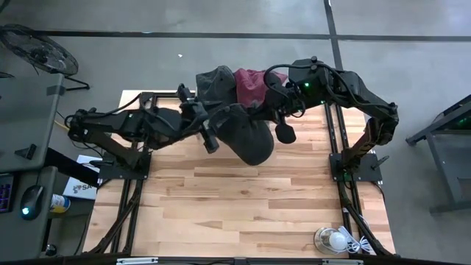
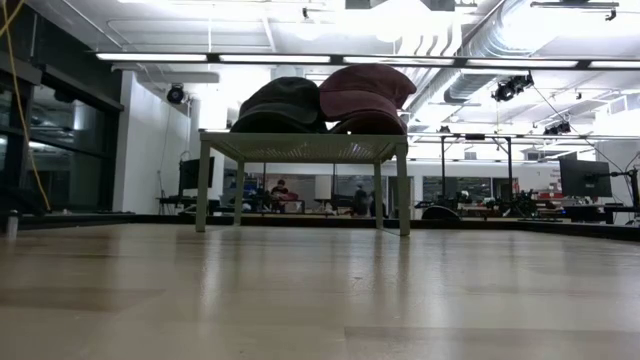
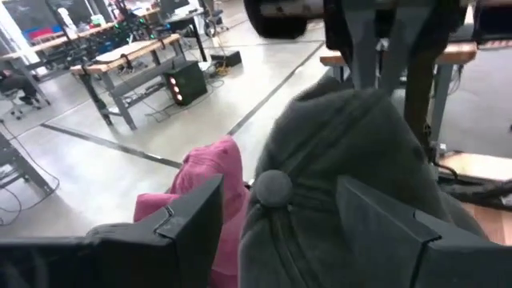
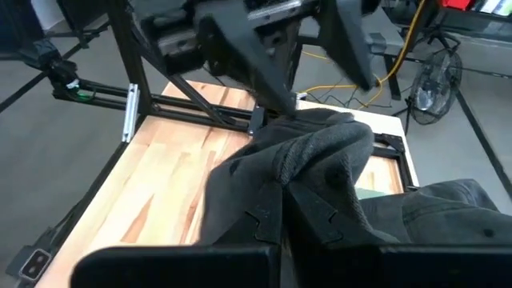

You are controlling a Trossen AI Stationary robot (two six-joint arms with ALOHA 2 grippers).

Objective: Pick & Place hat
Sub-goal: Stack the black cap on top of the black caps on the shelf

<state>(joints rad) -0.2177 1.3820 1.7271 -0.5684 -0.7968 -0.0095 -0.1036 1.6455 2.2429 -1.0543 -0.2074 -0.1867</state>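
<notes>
Right gripper [image 4: 282, 210] jaws pinch grey hat [image 1: 246, 132] above table [image 1: 243, 206] edge; left gripper [image 3: 276, 232] jaws apart

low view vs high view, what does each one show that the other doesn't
Only the low view shows the light rack from the side with the room behind it, and no arms. Only the high view shows both arms, the left gripper and right gripper at a dark gray hat, and a bulb-like thing. Both show another dark hat beside a maroon hat.
</notes>
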